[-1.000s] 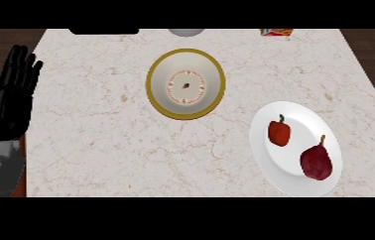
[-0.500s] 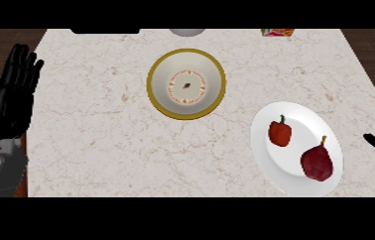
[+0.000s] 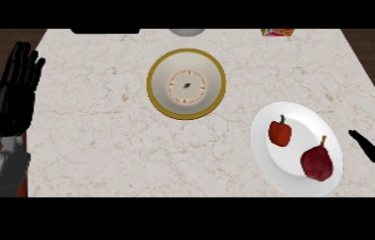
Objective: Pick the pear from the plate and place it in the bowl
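Note:
A dark red pear (image 3: pixel 318 161) lies on the white plate (image 3: pixel 293 184) at the lower right, its stem pointing up. A small red bell pepper (image 3: pixel 280 132) shares the plate, up and left of the pear. The bowl (image 3: pixel 159 83), gold-rimmed with a cream inside, stands at the counter's middle, apart from the plate. Only a black sliver of my right hand (image 3: pixel 363 144) shows at the right edge, just right of the plate; its fingers cannot be made out. My left hand (image 3: pixel 18 88) rests open at the left edge, fingers up.
Along the counter's far edge sit a black object (image 3: pixel 104 30), a grey round thing (image 3: pixel 187 31) and a small colourful box (image 3: pixel 278 32). Bare marble lies between the bowl and the plate.
My right hand has come into view at the right edge beside the plate and moved a little further in. The pear, pepper, bowl and left hand have not moved.

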### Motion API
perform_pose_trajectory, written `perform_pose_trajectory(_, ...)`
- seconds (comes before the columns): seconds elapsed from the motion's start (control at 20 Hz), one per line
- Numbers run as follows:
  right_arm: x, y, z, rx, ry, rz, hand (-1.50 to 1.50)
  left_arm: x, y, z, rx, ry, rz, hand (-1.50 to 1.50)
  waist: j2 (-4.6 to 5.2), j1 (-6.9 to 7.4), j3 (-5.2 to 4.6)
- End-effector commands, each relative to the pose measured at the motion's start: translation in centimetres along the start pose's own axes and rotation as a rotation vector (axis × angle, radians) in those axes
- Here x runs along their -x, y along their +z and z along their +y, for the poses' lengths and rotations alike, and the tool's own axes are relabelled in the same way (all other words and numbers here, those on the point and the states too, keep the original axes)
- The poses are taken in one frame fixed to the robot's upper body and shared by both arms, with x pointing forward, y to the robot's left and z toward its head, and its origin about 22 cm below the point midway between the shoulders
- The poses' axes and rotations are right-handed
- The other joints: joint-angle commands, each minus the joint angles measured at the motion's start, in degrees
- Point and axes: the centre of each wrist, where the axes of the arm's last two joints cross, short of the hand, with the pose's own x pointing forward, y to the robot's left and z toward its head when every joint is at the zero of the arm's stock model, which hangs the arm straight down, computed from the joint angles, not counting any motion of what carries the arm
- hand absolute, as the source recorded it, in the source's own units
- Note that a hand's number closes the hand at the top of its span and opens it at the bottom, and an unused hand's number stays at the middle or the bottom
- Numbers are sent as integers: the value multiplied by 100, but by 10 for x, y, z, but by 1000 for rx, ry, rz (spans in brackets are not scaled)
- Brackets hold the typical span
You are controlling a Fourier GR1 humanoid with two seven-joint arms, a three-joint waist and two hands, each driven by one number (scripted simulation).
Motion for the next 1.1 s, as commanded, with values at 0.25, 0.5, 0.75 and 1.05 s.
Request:
perform_pose_trajectory(0.25, 32, -16, 22, 16, -37, -68, -150, 7, 3, 13, -8, 12, 1, 0, -2, -6, -2)
perform_pose_trajectory(0.5, 26, -42, 37, -16, 21, -59, -150, 14, -3, -7, 8, -2, -4, 0, 5, 3, -2)
perform_pose_trajectory(0.75, 15, -36, 33, -28, 19, -46, -150, -9, -7, 1, -13, -1, -15, 0, -2, -3, -3)
perform_pose_trajectory(1.05, 39, -50, 54, -46, 20, -19, -150, -5, -2, 10, 15, 9, 1, 0, -2, 2, -2)
